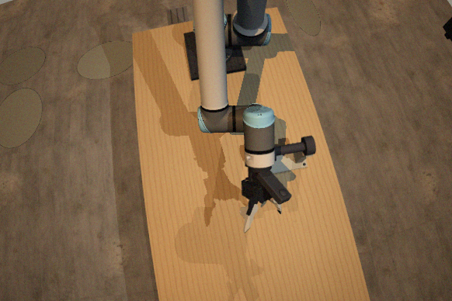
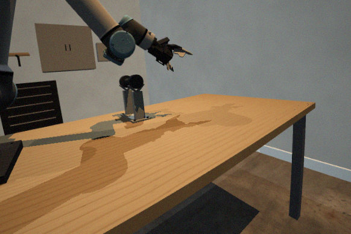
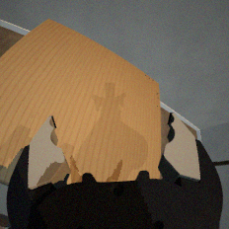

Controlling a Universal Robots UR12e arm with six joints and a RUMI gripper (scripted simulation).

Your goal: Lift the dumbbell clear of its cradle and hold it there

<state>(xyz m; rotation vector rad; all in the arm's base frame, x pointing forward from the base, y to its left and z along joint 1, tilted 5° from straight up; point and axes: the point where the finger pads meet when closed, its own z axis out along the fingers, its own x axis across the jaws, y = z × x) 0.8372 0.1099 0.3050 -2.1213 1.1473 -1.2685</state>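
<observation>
A dark dumbbell (image 1: 299, 147) (image 2: 131, 81) lies across the top of a grey metal cradle (image 2: 134, 102) (image 1: 289, 168) that stands on the wooden table (image 1: 248, 250) (image 2: 211, 140). In the top view the wrist hides its left end. My gripper (image 1: 263, 216) (image 2: 178, 59) (image 3: 112, 114) is open and empty. It hangs in the air well above the table, past the cradle toward the table's far end and higher than the dumbbell. The wrist view shows only both fingers and bare table top; the dumbbell is out of that view.
The arm's dark base plate (image 1: 233, 64) (image 2: 7, 158) is bolted at one end of the table. A table leg (image 2: 297, 164) stands at the far corner. A dark chair (image 2: 33, 107) and a wall panel (image 2: 64, 46) are behind the table.
</observation>
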